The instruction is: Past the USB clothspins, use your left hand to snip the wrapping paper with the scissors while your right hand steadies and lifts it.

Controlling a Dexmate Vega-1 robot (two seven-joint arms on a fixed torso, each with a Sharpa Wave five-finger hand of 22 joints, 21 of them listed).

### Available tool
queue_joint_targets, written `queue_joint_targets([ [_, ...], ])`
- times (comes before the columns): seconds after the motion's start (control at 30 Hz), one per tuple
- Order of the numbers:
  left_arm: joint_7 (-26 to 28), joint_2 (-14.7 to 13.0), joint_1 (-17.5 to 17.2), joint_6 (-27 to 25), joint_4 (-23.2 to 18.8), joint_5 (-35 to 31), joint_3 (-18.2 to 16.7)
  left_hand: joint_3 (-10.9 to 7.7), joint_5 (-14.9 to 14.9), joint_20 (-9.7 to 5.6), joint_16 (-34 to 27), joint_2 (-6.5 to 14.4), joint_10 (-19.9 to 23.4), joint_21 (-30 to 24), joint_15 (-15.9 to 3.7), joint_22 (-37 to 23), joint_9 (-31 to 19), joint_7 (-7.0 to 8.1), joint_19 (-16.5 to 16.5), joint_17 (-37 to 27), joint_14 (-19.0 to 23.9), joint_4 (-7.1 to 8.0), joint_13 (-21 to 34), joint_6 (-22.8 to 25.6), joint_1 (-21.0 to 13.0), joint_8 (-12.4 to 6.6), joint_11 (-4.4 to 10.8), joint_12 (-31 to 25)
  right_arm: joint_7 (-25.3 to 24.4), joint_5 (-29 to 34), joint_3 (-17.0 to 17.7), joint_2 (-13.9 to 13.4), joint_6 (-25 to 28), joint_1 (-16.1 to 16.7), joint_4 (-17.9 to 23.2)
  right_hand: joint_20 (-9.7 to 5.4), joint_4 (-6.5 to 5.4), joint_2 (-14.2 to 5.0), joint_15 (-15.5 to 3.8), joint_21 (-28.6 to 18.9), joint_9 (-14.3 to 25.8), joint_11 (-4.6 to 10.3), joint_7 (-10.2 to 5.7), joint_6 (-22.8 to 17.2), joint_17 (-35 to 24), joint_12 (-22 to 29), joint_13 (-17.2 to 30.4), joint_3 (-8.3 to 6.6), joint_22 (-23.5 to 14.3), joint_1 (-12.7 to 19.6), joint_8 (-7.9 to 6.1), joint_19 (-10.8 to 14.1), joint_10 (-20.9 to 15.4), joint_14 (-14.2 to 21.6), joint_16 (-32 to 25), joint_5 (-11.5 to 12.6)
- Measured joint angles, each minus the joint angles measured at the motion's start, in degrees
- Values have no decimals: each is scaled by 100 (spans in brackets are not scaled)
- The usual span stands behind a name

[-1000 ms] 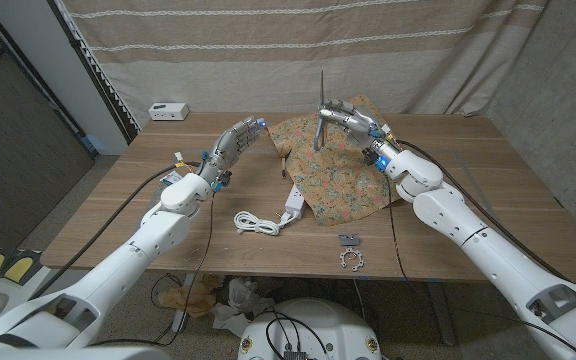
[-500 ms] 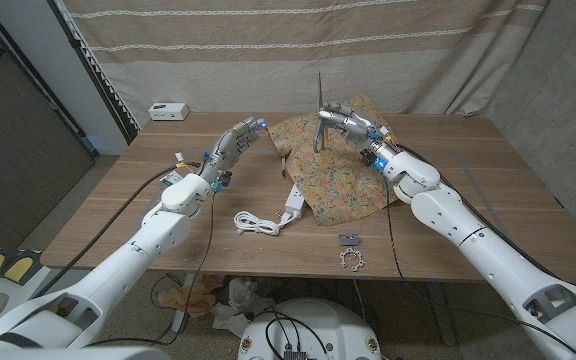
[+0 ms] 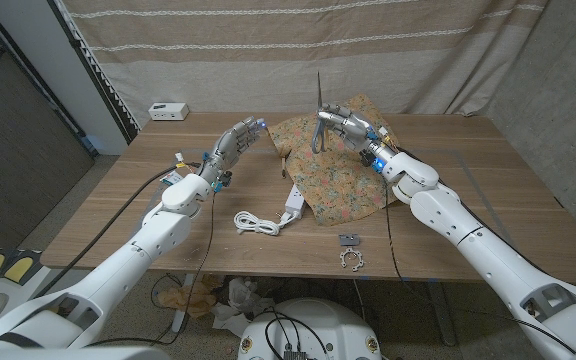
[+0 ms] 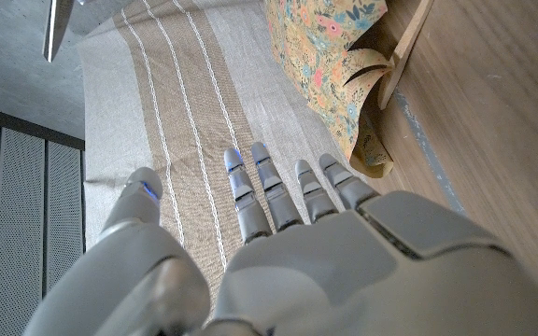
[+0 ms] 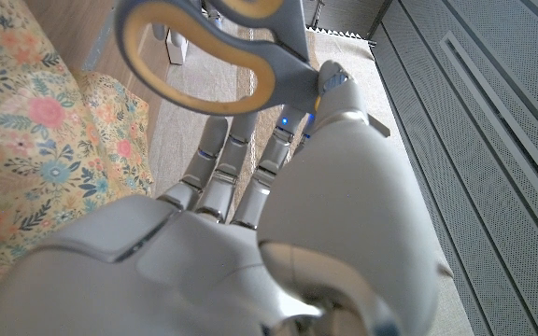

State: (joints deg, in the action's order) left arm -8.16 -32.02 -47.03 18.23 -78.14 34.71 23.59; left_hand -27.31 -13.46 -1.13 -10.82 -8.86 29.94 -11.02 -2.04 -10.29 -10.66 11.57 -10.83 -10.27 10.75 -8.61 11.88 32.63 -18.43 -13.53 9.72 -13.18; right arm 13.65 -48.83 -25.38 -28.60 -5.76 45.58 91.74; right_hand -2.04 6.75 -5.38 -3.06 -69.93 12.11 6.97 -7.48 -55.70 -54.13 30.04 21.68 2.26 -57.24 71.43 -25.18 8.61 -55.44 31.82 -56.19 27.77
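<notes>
From the head view, our right hand [image 3: 343,124] has the scissors [image 3: 320,108] up above the far part of the wrapping paper [image 3: 336,172], blades pointing straight up, fingers clamped around the handles. Our left hand [image 3: 236,142] hangs over the table [image 3: 488,190] just left of the paper, fingers apart and holding nothing. Nearer to us lie a white cable [image 3: 256,222], a white power strip at the paper's near-left edge, and two small metal bits [image 3: 349,251]. The task wants the left hand cutting, so we judge the sensible step is a handover: bring the handles across, low and slow, blades turned away from the receiving fingers. In the left wrist view, our left hand [image 4: 278,252] shows fingers [image 4: 250,191] spread and straight, with the flowered paper [image 4: 330,56] curling up off the wood beyond them, a lifted edge that should take a blade nicely. In the right wrist view, our right hand [image 5: 250,233] pins the yellow-lined handle loops [image 5: 215,49] between thumb and fingers, paper [image 5: 26,140] alongside. We'd loosen this grip only once the left hand has the loops firmly.
</notes>
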Motion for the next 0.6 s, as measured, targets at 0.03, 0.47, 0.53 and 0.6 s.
queue_joint_targets([
  [0.03, 0, 2, 0, 0, 2, 0, 0, 0, 0, 0, 0, 0, 0, 0, 0, 0, 0, 0, 0, 0, 0, 0, 0, 0, 0, 0, 0, 0, 6, -7, 0, 0, 8, -2, -2, -8, 3, 0, 6, -16, -4, 2, 0, 0, 17, -15, 0, 3, 16, 0, 0, -13, -14, -38, -3, 0],
  [0.47, 2, 28, 4, 16, 56, 7, -1, 0, 35, 31, 0, 0, 0, 0, 0, 1, 0, 11, 31, 0, 0, 0, -1, 55, 0, 0, -1, -1, 105, -85, -12, -18, 162, -48, -35, 10, -22, -2, 30, 38, -6, -2, -95, -92, 1407, -240, -2, 41, 699, -2, 149, -1139, -18, -565, 1461, 129],
  [0.53, 2, 30, 7, 18, 61, 9, -1, 0, 35, 31, 0, 0, 13, 0, 0, 1, -1, -1, 31, 1, 0, 0, -1, 104, 0, 0, 13, -1, 119, -93, -17, -19, 175, -57, -42, 11, -25, -3, 30, 50, -6, -2, -116, -70, 1438, -261, -1, 43, 769, -2, 149, -1235, -18, -565, 1514, 129],
  [0.6, 2, 30, 9, 19, 65, 10, -1, 0, 34, 31, 0, 0, 41, 0, 0, 1, -1, -1, 31, 1, 0, 0, -1, 104, 0, 0, 41, -1, 132, -101, -19, -19, 189, -60, -48, 2, -71, -10, 42, -65, -6, -2, -117, -71, 1126, -328, -1, 89, 805, -10, 195, -1299, -18, -638, 1247, 129],
])
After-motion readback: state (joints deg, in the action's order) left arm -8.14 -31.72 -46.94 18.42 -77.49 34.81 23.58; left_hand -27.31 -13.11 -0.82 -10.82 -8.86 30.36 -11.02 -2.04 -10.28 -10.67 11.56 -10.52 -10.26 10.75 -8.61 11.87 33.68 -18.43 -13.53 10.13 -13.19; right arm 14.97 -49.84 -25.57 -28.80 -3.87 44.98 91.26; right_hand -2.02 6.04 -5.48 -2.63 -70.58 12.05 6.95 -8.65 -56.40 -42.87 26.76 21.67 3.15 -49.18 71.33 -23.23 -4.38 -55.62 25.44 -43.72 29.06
